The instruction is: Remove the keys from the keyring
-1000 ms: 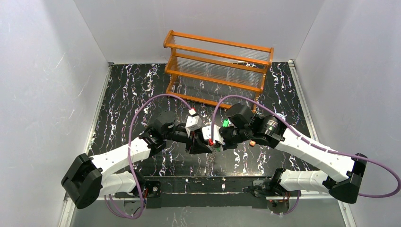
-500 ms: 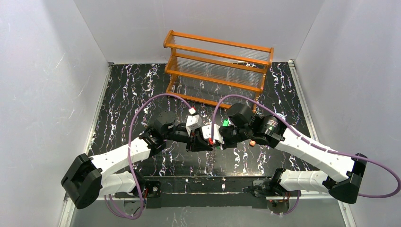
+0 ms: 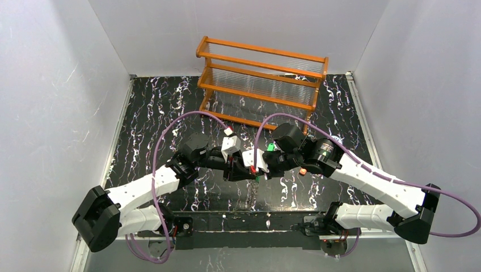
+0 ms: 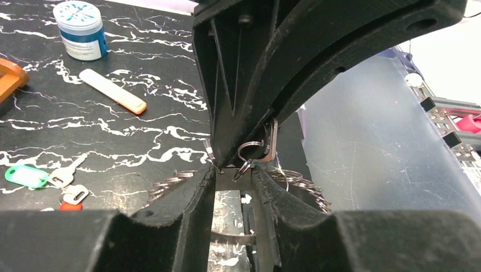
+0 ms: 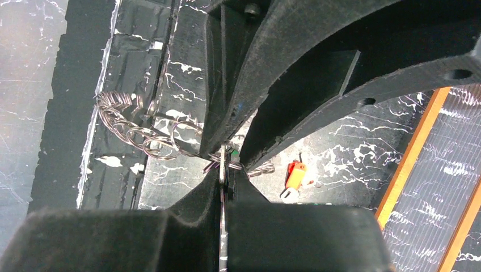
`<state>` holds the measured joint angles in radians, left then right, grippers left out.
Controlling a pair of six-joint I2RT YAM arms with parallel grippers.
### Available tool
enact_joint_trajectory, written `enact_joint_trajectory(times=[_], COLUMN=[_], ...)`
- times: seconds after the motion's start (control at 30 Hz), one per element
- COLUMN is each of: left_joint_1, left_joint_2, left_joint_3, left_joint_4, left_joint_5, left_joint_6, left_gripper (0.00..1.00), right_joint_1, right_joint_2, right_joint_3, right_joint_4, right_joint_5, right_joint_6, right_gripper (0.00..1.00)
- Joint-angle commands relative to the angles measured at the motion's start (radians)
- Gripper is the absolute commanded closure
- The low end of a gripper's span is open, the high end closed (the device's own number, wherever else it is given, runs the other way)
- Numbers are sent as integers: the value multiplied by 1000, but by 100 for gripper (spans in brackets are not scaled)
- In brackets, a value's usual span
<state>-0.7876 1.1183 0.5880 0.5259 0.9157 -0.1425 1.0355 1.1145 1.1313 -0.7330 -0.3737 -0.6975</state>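
Note:
My two grippers meet tip to tip above the middle of the table. My left gripper (image 3: 240,169) (image 4: 233,170) is closing on the keyring (image 4: 303,184). Its jagged grey edge sticks out on both sides of the fingers, and a band of it crosses the narrow gap between them. My right gripper (image 3: 257,168) (image 5: 224,170) is shut on a thin silvery key blade (image 5: 222,164), seen edge-on, next to the keyring (image 5: 136,133). A red cable plug (image 3: 252,169) shows between the grippers. Loose keys lie on the table: a green one (image 4: 25,175), a red one (image 4: 71,205) and an orange-red one (image 5: 295,174).
An orange wooden rack (image 3: 261,73) with clear tubes stands at the back of the black marbled table (image 3: 159,107). A clear tube with an orange cap (image 4: 110,90) and a blue-white lidded jar (image 4: 82,31) lie beyond the grippers. White walls close in both sides.
Both grippers have stayed locked together. The left arm's elbow has shifted a little. Nothing was let go.

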Motion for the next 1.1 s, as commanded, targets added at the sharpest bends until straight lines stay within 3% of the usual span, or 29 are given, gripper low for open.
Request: enact_joint_trajectory(times=[0.0,0.23,0.7,1.07], left_joint_1=[-4,-3,-16,-70], left_joint_2=[-18,-16,-148,-141], left_joint_3=[1,-7,-4,81], left_joint_4=[52,58,-120,-328], left_joint_5=[29,27,-300,-500], left_joint_6=[-11,-28,-104,-119], left_gripper=[75,100,100,100], right_joint_1=[3,3,2,3], right_joint_2=[-7,-12,17,117], right_joint_3=[16,16,83,184], right_joint_4=[57,52,-85,-165], right_joint_5=[-35,-7,92,78], right_joint_6=[-12,-10,95,146], right_gripper=[99,99,99,99])
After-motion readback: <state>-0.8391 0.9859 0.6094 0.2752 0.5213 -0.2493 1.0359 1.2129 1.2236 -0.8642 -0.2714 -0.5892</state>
